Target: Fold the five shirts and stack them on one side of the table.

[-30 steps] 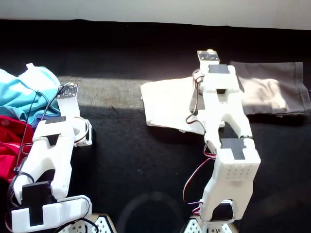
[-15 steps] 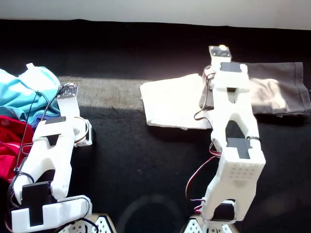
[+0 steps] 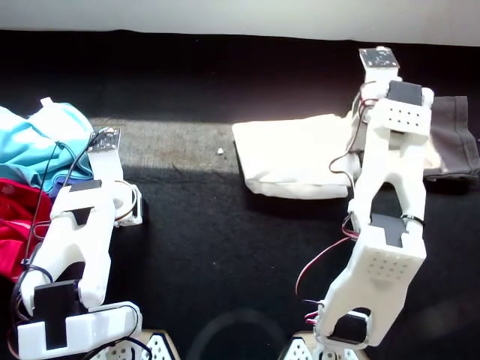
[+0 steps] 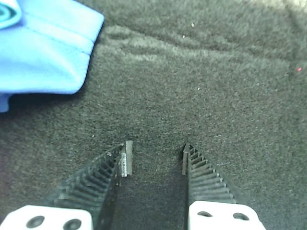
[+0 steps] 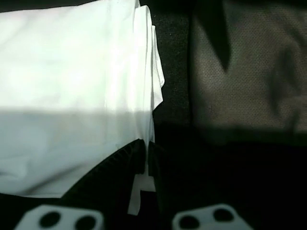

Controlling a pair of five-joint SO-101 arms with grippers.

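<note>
the white folded fabric shirt (image 3: 292,159) lies flat on the far right part of the bench (image 3: 225,247), which is covered with a black cloth. its layers are stacked on each other, and in the right wrist view the folded edges show as thin lines along one side. the right hand (image 5: 147,146) is closed narrow on this side of the white shirt: the two dark fingers are almost together and pinch the edge of the fabric between them. the right arm is stretched forward over the same edge.

just beside the white shirt, toward the right end of the bench, lies the grey mesh-fabric shirt (image 3: 454,142), also flat. in the right wrist view a strip of black cloth separates the two shirts there.

well apart, at the left end of the bench, the light blue fabric shirt (image 3: 34,146) is crumpled, and the red fabric shirt (image 3: 15,225) touches it on the near side. the left hand (image 4: 156,153) is over the black cloth near a hem of the blue shirt but not touching it. its toothed fingers stand apart at a middle width.
</note>
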